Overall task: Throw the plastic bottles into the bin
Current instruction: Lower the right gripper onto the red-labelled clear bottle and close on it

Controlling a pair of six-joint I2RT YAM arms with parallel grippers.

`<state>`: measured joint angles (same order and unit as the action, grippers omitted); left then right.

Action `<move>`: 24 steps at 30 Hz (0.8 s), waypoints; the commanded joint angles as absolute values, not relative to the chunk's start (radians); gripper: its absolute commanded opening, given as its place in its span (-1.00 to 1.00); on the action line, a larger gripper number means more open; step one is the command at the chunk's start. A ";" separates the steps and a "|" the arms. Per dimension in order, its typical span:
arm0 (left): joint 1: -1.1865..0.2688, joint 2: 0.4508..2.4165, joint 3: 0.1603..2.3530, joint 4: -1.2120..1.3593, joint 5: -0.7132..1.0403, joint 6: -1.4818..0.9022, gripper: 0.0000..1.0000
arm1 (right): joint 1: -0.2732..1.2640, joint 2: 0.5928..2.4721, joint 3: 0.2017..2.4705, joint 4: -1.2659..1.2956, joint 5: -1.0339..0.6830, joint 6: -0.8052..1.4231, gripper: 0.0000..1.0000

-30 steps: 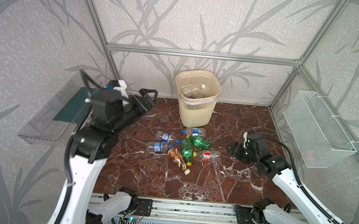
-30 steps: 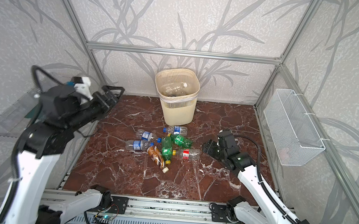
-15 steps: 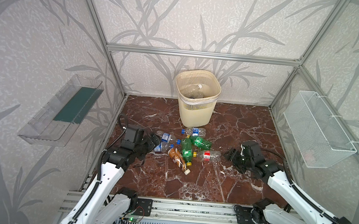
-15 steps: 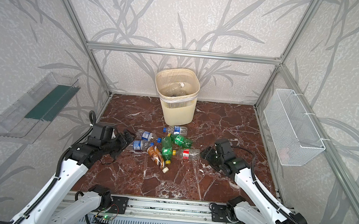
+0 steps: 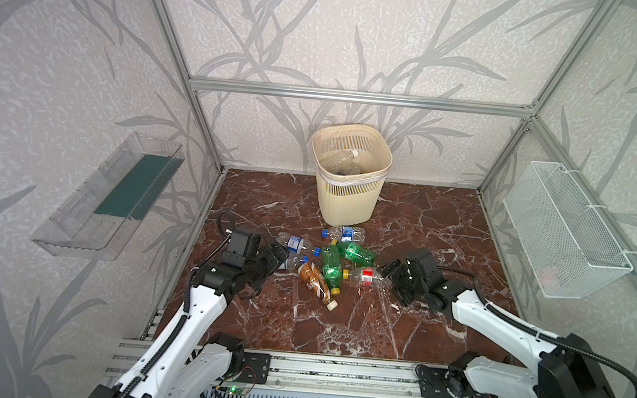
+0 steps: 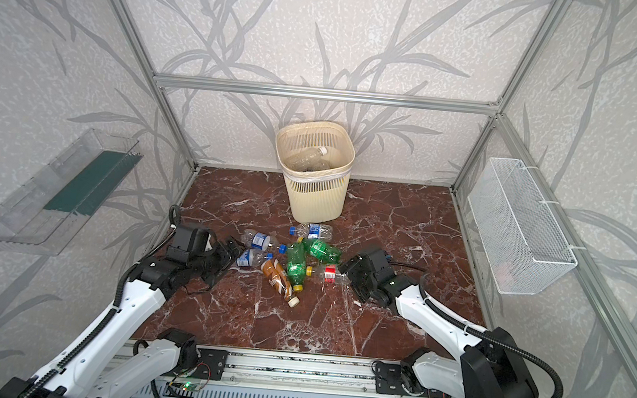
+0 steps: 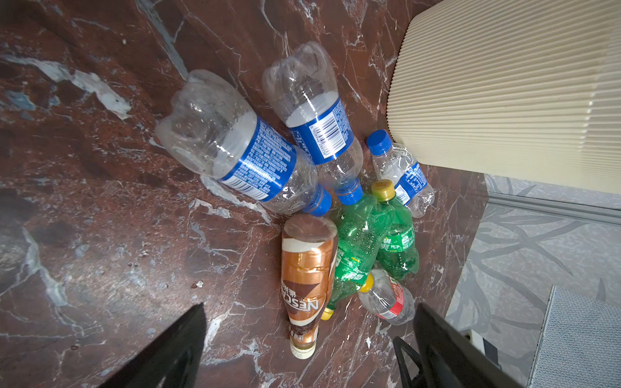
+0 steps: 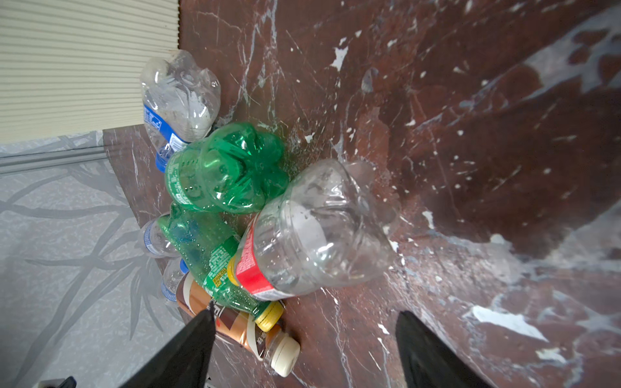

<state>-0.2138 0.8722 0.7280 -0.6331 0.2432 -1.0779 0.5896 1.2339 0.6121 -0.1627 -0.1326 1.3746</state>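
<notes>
The cream ribbed bin (image 5: 348, 198) (image 6: 315, 199) stands at the back with a clear bottle (image 5: 342, 160) inside. Several plastic bottles lie in a pile on the marble floor in front of it. My left gripper (image 5: 278, 257) (image 7: 309, 307) is open at the pile's left, low over the floor, facing two blue-labelled clear bottles (image 7: 235, 147) and a brown bottle (image 7: 305, 268). My right gripper (image 5: 389, 273) (image 8: 304, 314) is open at the pile's right, just short of the base of a red-labelled clear bottle (image 8: 312, 235) (image 5: 367, 276). Green bottles (image 8: 225, 168) lie between. Neither gripper holds anything.
A white wire mesh basket (image 5: 566, 229) hangs on the right wall. On the left wall hangs a clear tray with a green base (image 5: 112, 197). Aluminium frame posts edge the floor, and the arms' rail (image 5: 333, 370) runs along the front.
My left arm has dropped from high at the left to hover above the floor beside the pile. My right gripper has edged toward the red-labelled bottle and opened wider.
</notes>
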 commanded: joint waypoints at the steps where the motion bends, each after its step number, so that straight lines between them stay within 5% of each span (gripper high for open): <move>1: -0.210 0.851 0.710 -0.619 0.227 -1.095 0.92 | 0.608 1.275 0.636 -0.099 -0.101 1.444 0.73; 24: -0.211 0.847 0.679 -0.613 0.226 -1.106 0.92 | 0.641 1.517 0.741 -0.125 -0.029 1.419 0.59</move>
